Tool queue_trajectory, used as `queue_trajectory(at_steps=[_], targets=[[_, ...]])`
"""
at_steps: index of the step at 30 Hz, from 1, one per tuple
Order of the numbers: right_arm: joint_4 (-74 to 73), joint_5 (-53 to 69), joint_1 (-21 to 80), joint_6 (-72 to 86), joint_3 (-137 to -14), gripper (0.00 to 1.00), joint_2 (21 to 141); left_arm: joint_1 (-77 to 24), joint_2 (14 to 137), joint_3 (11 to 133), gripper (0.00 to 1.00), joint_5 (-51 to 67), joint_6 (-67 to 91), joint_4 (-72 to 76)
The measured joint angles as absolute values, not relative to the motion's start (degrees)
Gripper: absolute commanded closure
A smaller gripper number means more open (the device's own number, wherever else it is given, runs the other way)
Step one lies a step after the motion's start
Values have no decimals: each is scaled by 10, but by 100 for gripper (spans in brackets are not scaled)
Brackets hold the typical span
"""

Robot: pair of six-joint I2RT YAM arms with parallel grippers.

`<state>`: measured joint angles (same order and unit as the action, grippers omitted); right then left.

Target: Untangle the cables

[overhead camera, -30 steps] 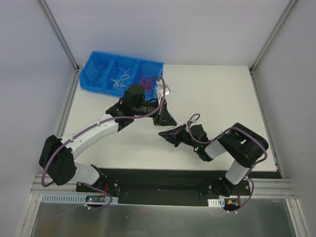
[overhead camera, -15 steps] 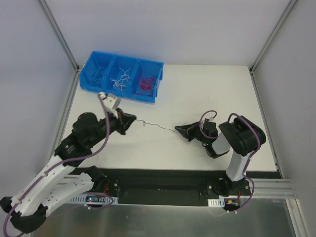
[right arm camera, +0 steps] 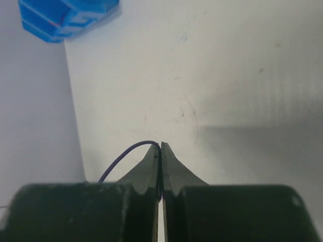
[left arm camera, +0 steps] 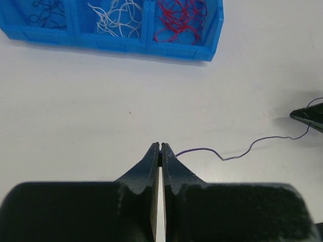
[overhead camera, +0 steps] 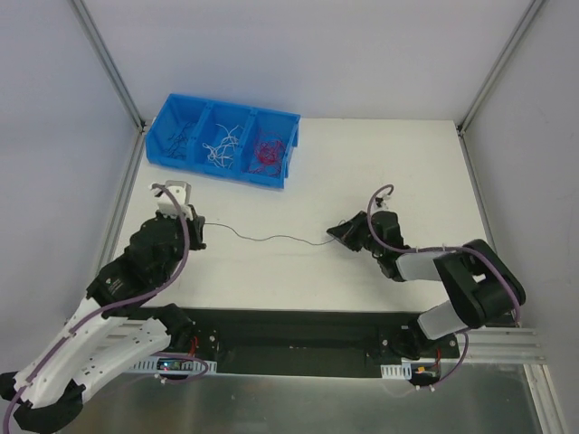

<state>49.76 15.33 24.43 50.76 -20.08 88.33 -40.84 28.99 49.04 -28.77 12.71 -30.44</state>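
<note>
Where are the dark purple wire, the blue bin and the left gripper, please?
dark purple wire [left arm camera: 199, 148]: left wrist view, the arch near its clamped end.
blue bin [left arm camera: 111, 42]: left wrist view, its near outer wall.
left gripper [left arm camera: 160, 147]: left wrist view, between its fingertips.

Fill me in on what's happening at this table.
The two arms hold one dark purple wire between them, strung wavy across the table. The left pincer is shut on one end and the right pincer on the other. The blue bin at the far side holds other wires, sorted by colour.
</note>
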Motion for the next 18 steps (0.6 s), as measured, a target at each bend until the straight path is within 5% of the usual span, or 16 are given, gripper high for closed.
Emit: queue_trajectory(at_steps=[9, 18], targets=[[301, 30, 408, 275, -293, 87, 785, -408, 567, 478, 100, -146, 181, -205], [261, 29, 465, 171, -325, 40, 836, -408, 783, 526, 100, -1, 209, -143]])
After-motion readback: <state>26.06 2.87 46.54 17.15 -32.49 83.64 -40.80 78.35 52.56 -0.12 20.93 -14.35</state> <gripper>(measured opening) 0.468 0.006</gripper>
